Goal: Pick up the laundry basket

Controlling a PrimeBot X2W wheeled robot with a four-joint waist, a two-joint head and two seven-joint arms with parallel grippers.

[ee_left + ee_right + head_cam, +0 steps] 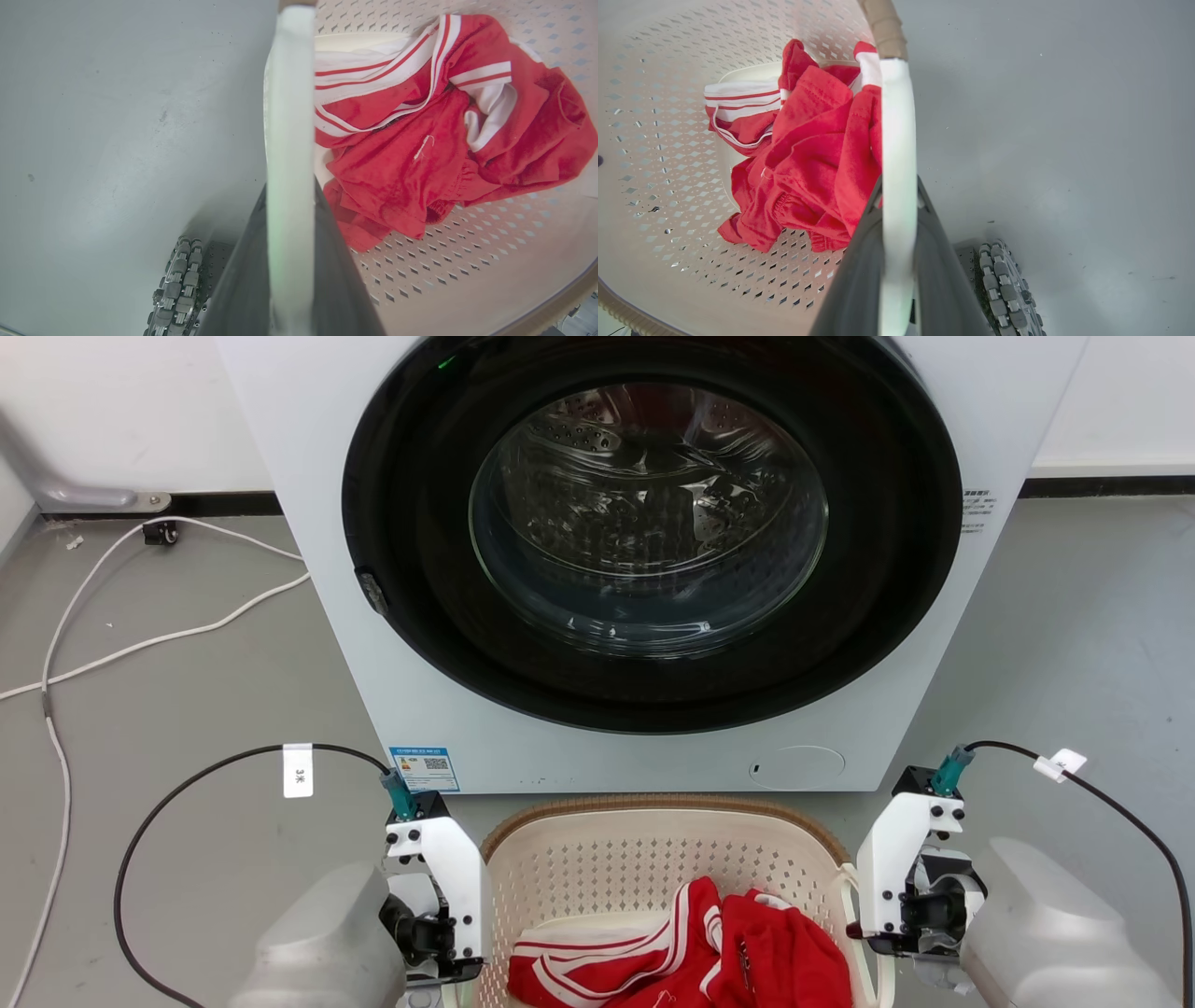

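Findings at time of inspection. The laundry basket point(672, 805) stood directly in front of the washing machine point(308, 420), its far rim close to the machine's lower front panel, between my two arms. I could not tell whether its base rested on the floor point(187, 709) or hung clear of it.

My left end effector point(290, 219) was closed on the basket's left handle point(289, 116), with one dark finger pressed against each side of the white loop. My right end effector point(899, 210) was likewise clamped on the right handle point(899, 130), its fingers flanking the loop just below the brown rim.

Inside the basket lay a crumpled red garment point(709, 943) with white stripes, bunched on the perforated bottom. The machine's round glass door was shut. A white cable point(140, 644) trailed across the floor at the far left.
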